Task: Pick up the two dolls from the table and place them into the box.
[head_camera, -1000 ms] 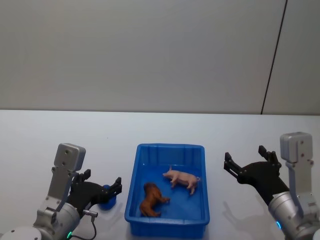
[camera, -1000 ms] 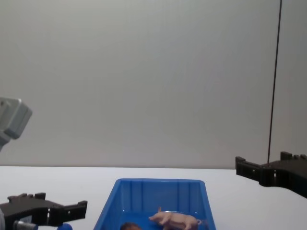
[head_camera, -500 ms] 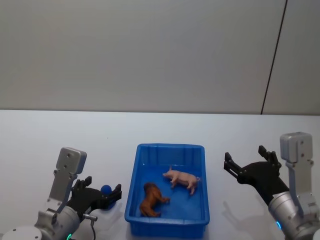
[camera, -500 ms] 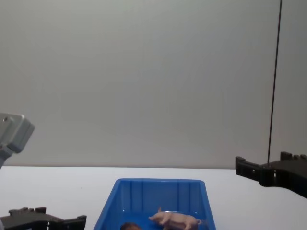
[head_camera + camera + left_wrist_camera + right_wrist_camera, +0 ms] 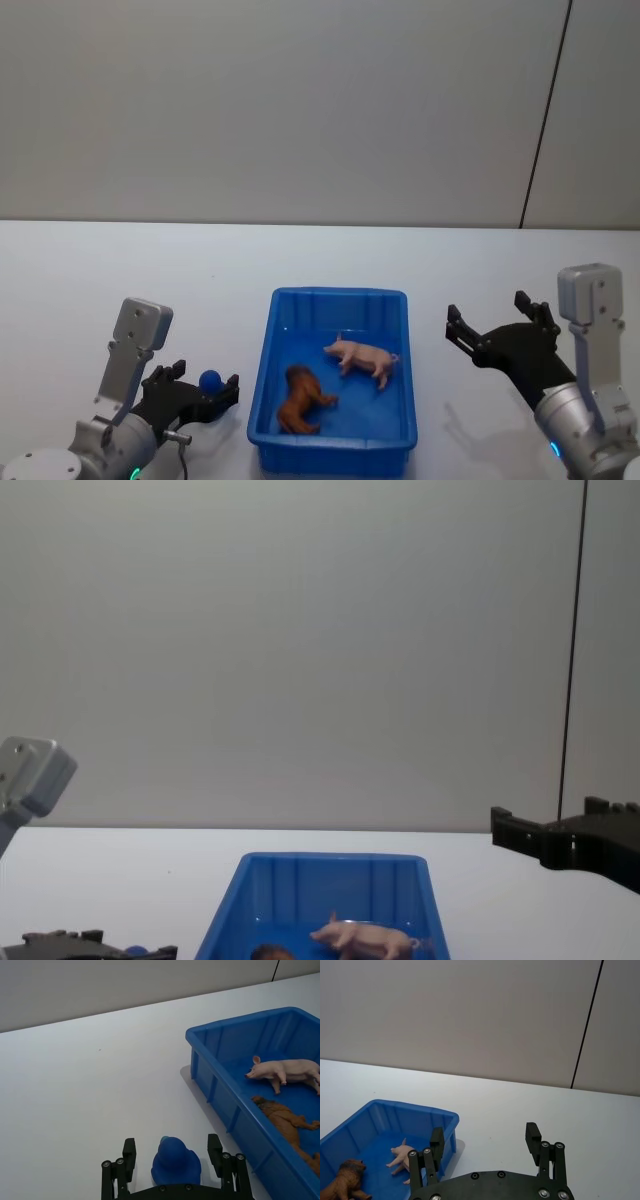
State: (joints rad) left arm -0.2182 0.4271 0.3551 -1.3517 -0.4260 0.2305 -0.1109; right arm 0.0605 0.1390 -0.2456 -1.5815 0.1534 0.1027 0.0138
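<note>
Dolls are seen lying inside the box (image 5: 331, 390), both on its floor. The pink pig (image 5: 361, 356) is laid on its side toward the far right part of the floor, with its snout turned left. The reddish-brown animal (image 5: 301, 399) is laid nearer and further left, close to the box's left wall, apart from the pig. In the left wrist view the pig (image 5: 285, 1069) and the brown animal (image 5: 291, 1125) are shown separated by a strip of blue floor, within the ribbed walls of the box (image 5: 227, 1110). The box is set on the white counter (image 5: 120, 270), near its front edge and about midway between the two arms.

The left tool (image 5: 192, 393) is held low over the counter just left of the box, its fingers spread wide and nothing gripped. A small blue rounded object (image 5: 210, 380) is framed between those fingers; in the left wrist view the object (image 5: 175, 1160) is seen resting on the counter in the gap, and neither finger touches it.

The right tool (image 5: 492, 327) is held to the right of the box, raised above the counter, with its fingers likewise spread wide and empty. In the chest view the right tool (image 5: 560, 838) is seen entering from the right edge, above the level of the box's rim.
</note>
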